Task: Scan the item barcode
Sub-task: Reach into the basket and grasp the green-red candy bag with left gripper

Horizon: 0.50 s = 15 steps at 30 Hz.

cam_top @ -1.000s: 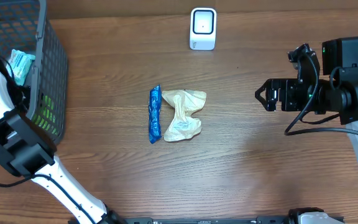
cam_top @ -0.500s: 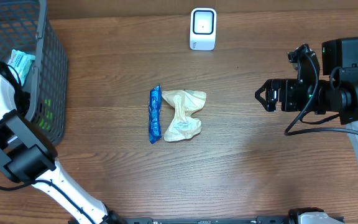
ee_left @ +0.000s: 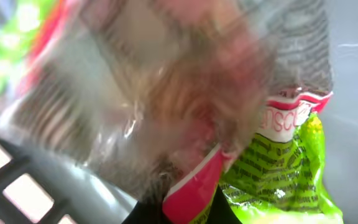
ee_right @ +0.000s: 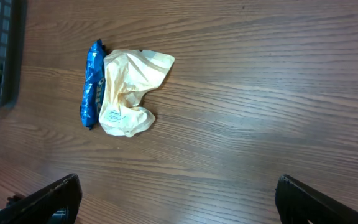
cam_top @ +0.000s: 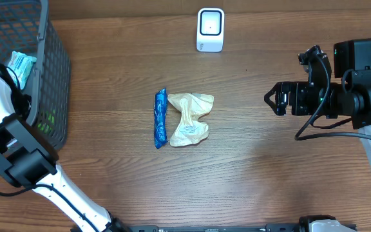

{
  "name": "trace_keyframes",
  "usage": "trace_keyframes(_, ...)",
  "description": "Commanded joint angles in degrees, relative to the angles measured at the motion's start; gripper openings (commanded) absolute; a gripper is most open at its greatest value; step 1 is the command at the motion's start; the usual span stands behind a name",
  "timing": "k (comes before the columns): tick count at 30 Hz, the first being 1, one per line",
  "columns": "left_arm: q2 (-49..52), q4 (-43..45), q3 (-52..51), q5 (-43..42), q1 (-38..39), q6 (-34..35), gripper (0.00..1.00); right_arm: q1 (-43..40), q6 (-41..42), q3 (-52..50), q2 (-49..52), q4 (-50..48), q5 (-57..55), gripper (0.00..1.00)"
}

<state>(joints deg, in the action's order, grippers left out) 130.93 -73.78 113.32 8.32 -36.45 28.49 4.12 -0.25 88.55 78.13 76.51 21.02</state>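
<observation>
Overhead: the left arm [cam_top: 5, 138] reaches into the dark wire basket [cam_top: 53, 71] at upper left, its gripper hidden. The right gripper [cam_top: 274, 98], mid-right, gapes empty.

Left wrist: the left gripper [ee_left: 188, 214], at the bottom edge, seems clamped on the seam of a green-and-pink crinkly plastic packet [ee_left: 278, 168]. So thin a pinch could slip on lifting. The view is blurred and no barcode shows.

Right wrist: the fingertips are cut off below.

Packet [cam_top: 160, 118] lies left of bag [cam_top: 189, 119], touching it; scanner [cam_top: 210, 29] behind; basket [cam_top: 55, 71] far left.

letters "ensc" on white band of green packet [ee_left: 272, 180], remainder hidden
</observation>
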Motion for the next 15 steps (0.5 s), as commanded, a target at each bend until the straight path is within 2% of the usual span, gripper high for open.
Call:
trace_keyframes(1,-6.1,-2.3,9.3,-2.1,0.9,-3.4,0.04,-0.2,-0.2,1.4,-0.7,-0.4,0.5,1.00)
trace_keyframes(5,-13.4,-3.5,14.6,-2.0,1.6,-4.8,0.04,-0.2,-0.2,1.4,-0.7,-0.5,0.5,1.00)
trace_keyframes(10,-24.1,-2.9,16.0,-2.1,3.0,-6.1,0.04,-0.2,-0.2,1.4,-0.7,-0.3,0.5,1.00)
trace_keyframes(15,-32.2,-3.1,16.0,-5.0,7.8,-12.3,0.04,-0.2,-0.2,1.4,-0.7,-0.4,0.5,1.00)
